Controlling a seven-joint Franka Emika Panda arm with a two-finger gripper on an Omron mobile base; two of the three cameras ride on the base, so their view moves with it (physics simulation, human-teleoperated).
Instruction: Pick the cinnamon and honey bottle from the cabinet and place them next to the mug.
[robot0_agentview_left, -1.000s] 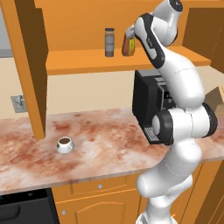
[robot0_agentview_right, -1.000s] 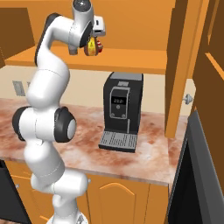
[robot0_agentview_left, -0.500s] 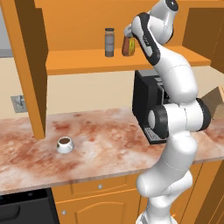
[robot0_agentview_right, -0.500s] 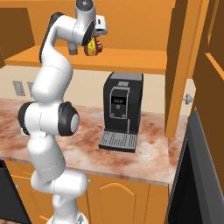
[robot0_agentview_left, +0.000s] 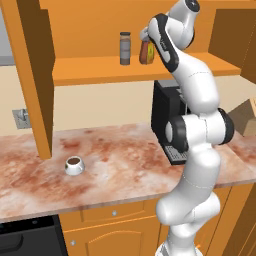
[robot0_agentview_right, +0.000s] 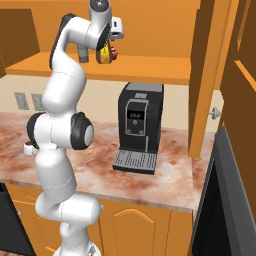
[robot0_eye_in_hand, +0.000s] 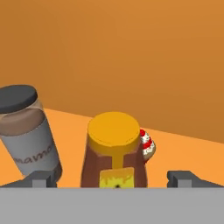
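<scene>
Approach step, by my read: in left base view the gripper (robot0_agentview_left: 146, 44) sits at top centre on the cabinet (robot0_agentview_left: 115, 70) shelf, at the honey bottle (robot0_agentview_left: 145, 53), w/ the cinnamon (robot0_agentview_left: 125, 48) just left of it; mug (robot0_agentview_left: 74, 165) lower left on tabletop (robot0_agentview_left: 115, 170). Right base view: arm covers only the top of the bottle. Hand view: fingers (robot0_eye_in_hand: 183, 178) spread wide, nothing held, flanking the bottle low centre; next needs push-in, then close. Cinnamon crowds left finger; cupcake (robot0_eye_in_hand: 147, 143) touching behind-right.

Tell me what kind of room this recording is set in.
A rendered home kitchen, most likely: an orange wooden wall cabinet hangs above a marbled stone counter, a black coffee machine stands on that counter, and a mug of dark drink sits nearby.
</scene>
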